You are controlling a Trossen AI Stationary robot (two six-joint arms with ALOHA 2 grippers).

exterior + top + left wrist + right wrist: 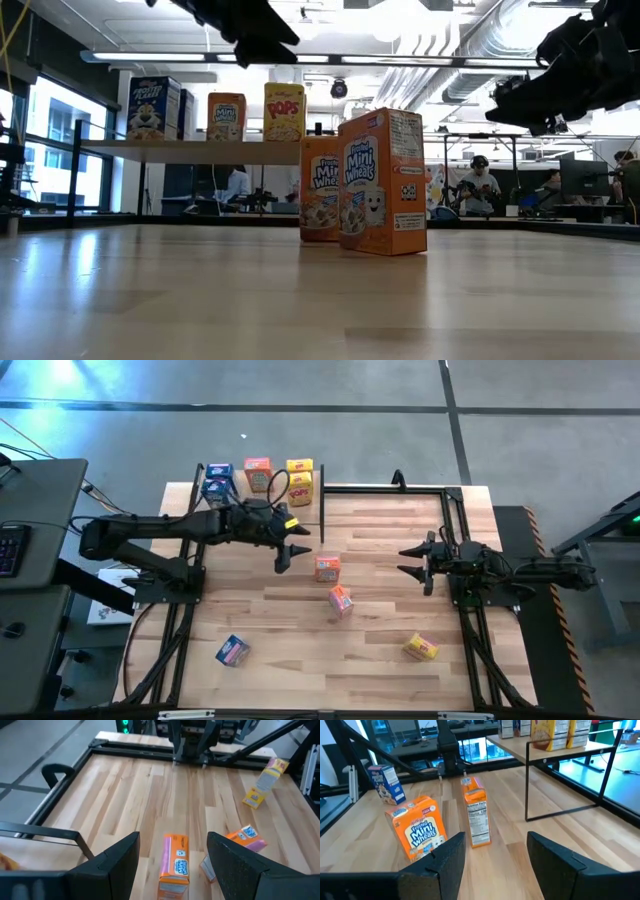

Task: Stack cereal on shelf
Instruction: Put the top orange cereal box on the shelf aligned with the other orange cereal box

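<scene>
Boxes of cereal [258,475] stand on the shelf [310,488] at upper centre; two orange boxes [327,568] stand mid-frame; the left gripper [290,548] hovers beside them, fingers spread; the right gripper [414,561] waits spread at right.

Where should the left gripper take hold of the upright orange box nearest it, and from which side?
Judging by its pose, come in from the left: the orange box stands upright, narrow side toward the open left gripper, with the tilted orange box close by. Pinch its two broad faces near the top.
</scene>
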